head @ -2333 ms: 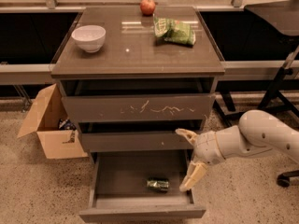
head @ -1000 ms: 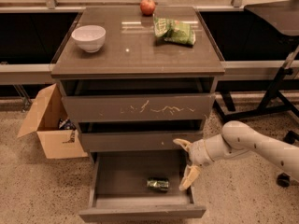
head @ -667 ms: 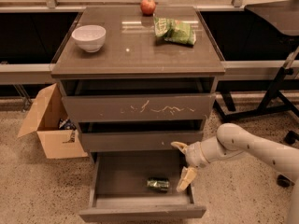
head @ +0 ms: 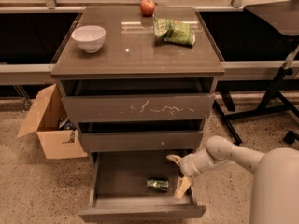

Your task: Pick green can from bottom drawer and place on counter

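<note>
The green can (head: 158,184) lies on its side on the bare floor of the pulled-out bottom drawer (head: 142,211), toward the right. My gripper (head: 178,175) hangs inside the drawer just right of the can, its two pale fingers spread apart, open, with nothing between them. One fingertip (head: 182,188) is low near the drawer's right wall, the other higher at the back. The counter (head: 135,43) is the glossy top of the cabinet above.
On the counter stand a white bowl (head: 88,38), a red apple (head: 147,6) and a crinkled green snack bag (head: 174,31). A scratched drawer front (head: 138,108) juts out above. An open cardboard box (head: 49,125) sits left; a black stand (head: 275,92) stands right.
My arm has reached further left and down into the bottom drawer, bringing the open gripper close to the can. The can has not moved.
</note>
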Controlling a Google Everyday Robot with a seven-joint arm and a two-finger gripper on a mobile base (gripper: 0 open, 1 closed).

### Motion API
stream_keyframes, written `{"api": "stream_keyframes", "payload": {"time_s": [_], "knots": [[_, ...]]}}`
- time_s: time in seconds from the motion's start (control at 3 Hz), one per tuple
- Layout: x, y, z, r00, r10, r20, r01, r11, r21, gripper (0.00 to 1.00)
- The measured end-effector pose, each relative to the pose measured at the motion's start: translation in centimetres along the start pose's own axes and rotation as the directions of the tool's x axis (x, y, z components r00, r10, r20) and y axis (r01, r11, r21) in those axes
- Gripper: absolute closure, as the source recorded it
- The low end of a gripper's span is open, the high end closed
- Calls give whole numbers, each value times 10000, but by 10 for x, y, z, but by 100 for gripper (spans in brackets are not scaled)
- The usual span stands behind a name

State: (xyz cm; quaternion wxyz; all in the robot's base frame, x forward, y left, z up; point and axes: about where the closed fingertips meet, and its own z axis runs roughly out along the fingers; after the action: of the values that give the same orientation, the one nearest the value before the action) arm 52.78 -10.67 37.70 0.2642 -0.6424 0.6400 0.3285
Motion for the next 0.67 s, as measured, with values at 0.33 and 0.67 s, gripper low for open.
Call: {"api": "stream_keyframes", "payload": {"time_s": [0.33,0.67], "knots": [[25,-3,32,9999,148,-49,-150,9991,-386,0],[53,-14,67,9988,492,25,-490,9978,-447,0]]}}
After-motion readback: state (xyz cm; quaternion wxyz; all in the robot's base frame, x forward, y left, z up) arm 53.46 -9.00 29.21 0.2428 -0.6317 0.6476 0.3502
